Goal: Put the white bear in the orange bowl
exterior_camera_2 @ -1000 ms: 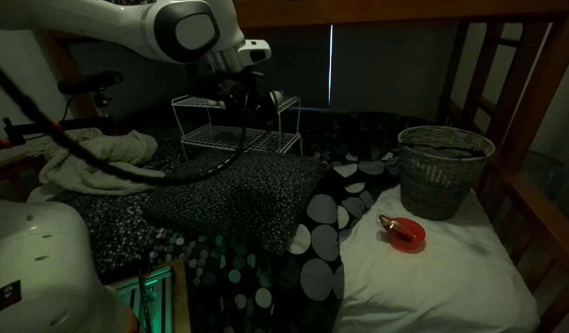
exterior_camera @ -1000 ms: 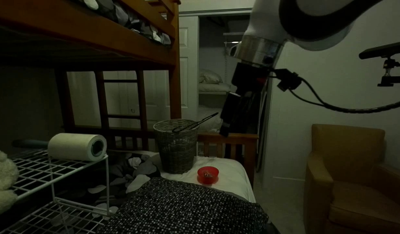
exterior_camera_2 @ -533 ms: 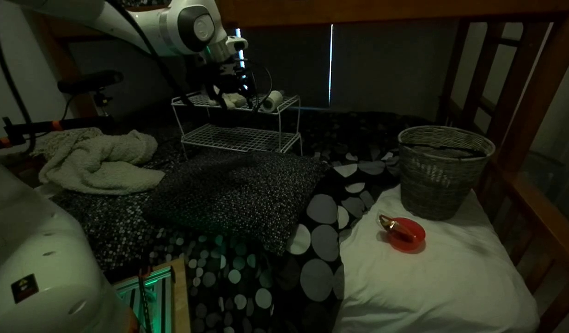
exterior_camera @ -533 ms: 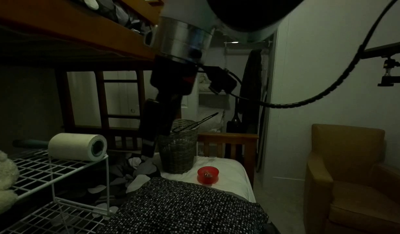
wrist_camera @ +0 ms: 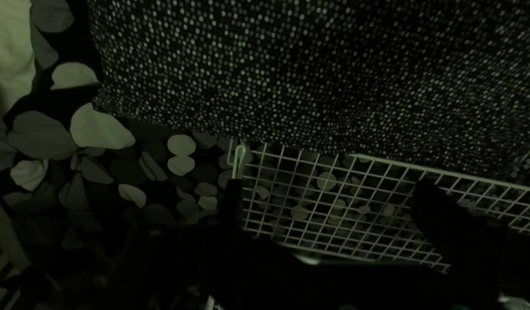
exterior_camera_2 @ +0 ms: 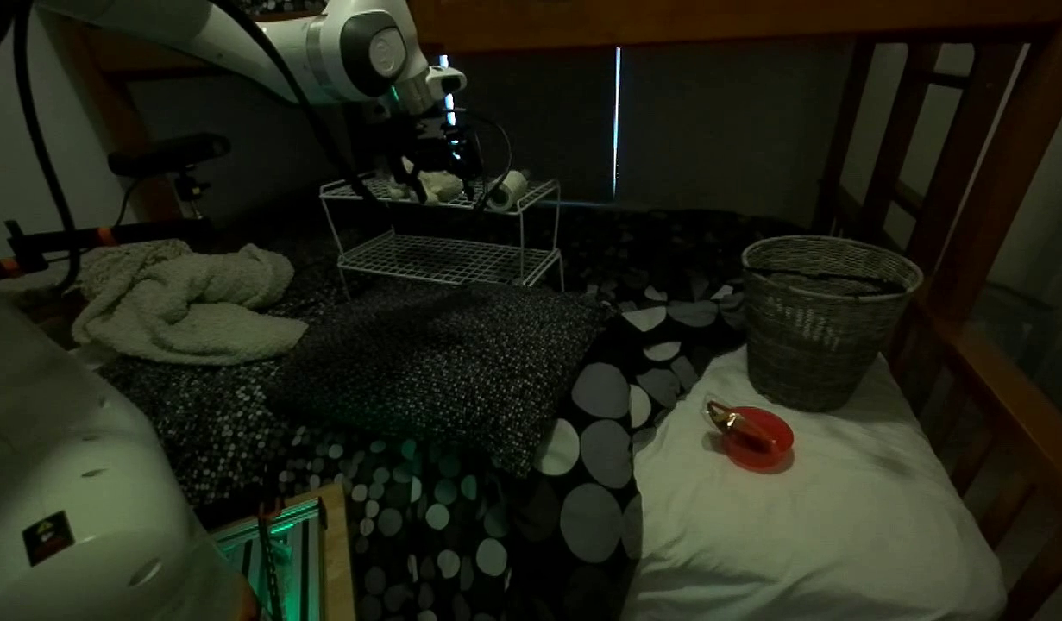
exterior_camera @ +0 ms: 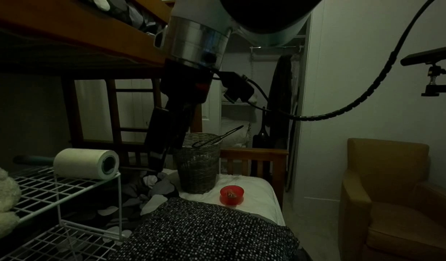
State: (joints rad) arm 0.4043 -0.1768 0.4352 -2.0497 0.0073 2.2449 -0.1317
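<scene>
While the Robotiq gripper [wrist_camera: 329,184] gapes, the red bowl [exterior_camera_2: 758,460] lies four o'clock from the plush bear [exterior_camera_2: 445,185] in an exterior view.

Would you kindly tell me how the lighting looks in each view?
Wrist view: very dark, the gripper an open black silhouette; both exterior views: dim; in an exterior view, the white bear shows pale at the left edge; in an exterior view, a bright slit of light and a green glow stand out.
</scene>
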